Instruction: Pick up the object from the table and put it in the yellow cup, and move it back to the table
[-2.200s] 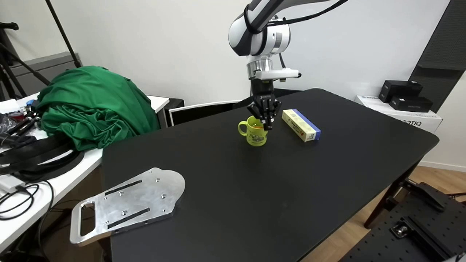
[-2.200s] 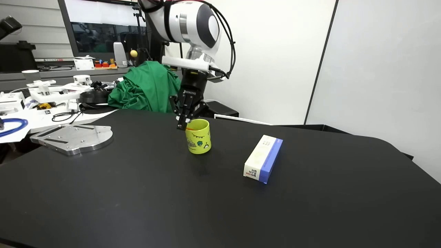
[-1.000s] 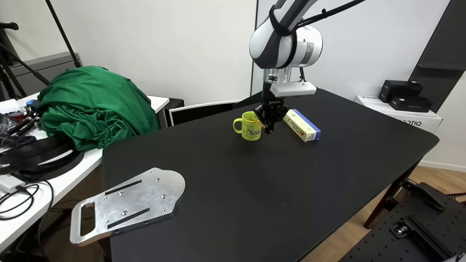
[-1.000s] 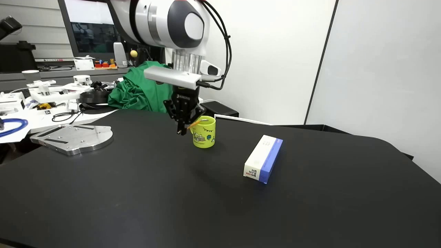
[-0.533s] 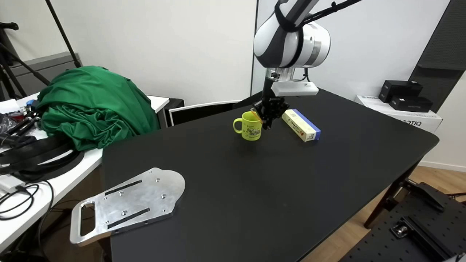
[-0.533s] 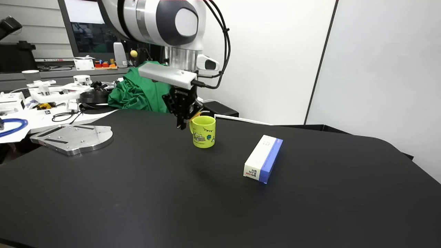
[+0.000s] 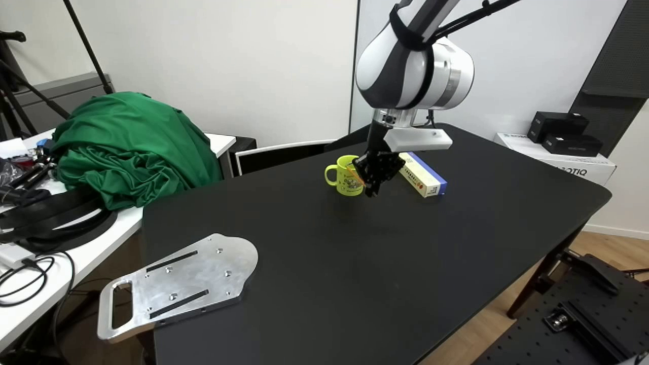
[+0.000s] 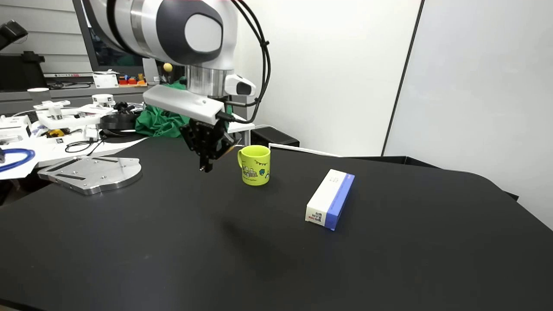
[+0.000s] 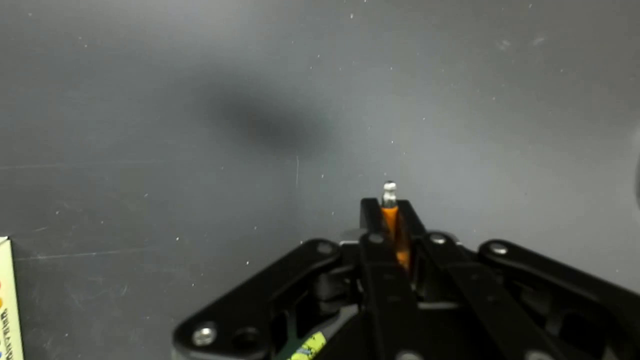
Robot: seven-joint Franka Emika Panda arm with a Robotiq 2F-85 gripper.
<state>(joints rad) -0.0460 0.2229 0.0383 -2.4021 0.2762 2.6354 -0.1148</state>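
Observation:
The object is a slim orange piece with a shiny tip (image 9: 390, 217). My gripper (image 9: 389, 206) is shut on it in the wrist view, with the tip sticking out past the fingertips. Its orange part also shows beside the fingers in both exterior views (image 7: 355, 173) (image 8: 230, 150). The yellow cup (image 8: 255, 166) stands upright on the black table (image 8: 173, 259), its handle towards the gripper's side in that exterior view. My gripper (image 8: 206, 167) is in the air beside the cup, apart from it. A bit of the cup (image 9: 309, 347) shows behind the finger links in the wrist view.
A white, yellow and blue box (image 8: 330, 198) lies on the table near the cup, partly behind the gripper in an exterior view (image 7: 423, 175). A metal plate (image 7: 208, 268) lies at the table's edge, beside a cluttered white desk (image 7: 119, 230) with a green cloth (image 7: 127, 147).
My gripper has moved away from the cup's mouth, off to its side, and the orange object has come out of the cup with it. The cup has shifted slightly towards the table's back edge.

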